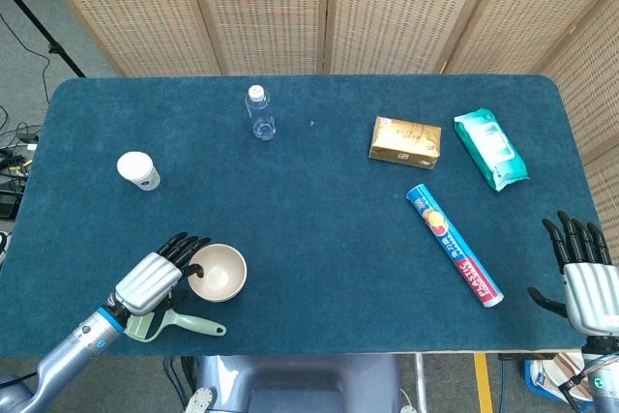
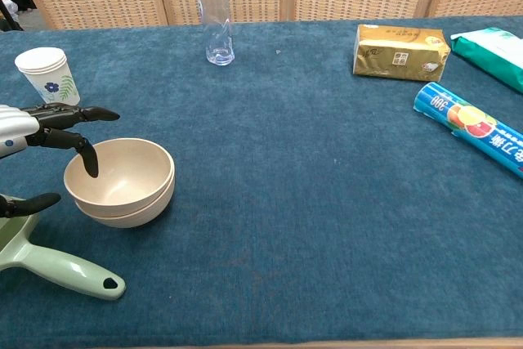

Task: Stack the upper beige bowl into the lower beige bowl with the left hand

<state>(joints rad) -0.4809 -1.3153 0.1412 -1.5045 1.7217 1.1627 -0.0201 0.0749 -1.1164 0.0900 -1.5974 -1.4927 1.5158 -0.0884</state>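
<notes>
The two beige bowls sit nested and level at the front left of the table. The upper bowl (image 1: 219,269) (image 2: 122,171) rests inside the lower bowl (image 2: 131,212), of which only a rim band shows. My left hand (image 1: 160,273) (image 2: 33,132) hovers at the bowls' left side with fingers spread. One fingertip hangs just over the upper bowl's left rim, and the thumb stands apart from the bowl wall. My right hand (image 1: 583,278) is held up at the table's front right corner, fingers apart and holding nothing.
A green handled tool (image 2: 57,267) lies under my left hand, just in front of the bowls. A paper cup (image 1: 138,170) stands behind them. Further off are a water bottle (image 1: 259,113), a gold box (image 1: 404,140), a wipes pack (image 1: 490,148) and a blue roll (image 1: 455,244).
</notes>
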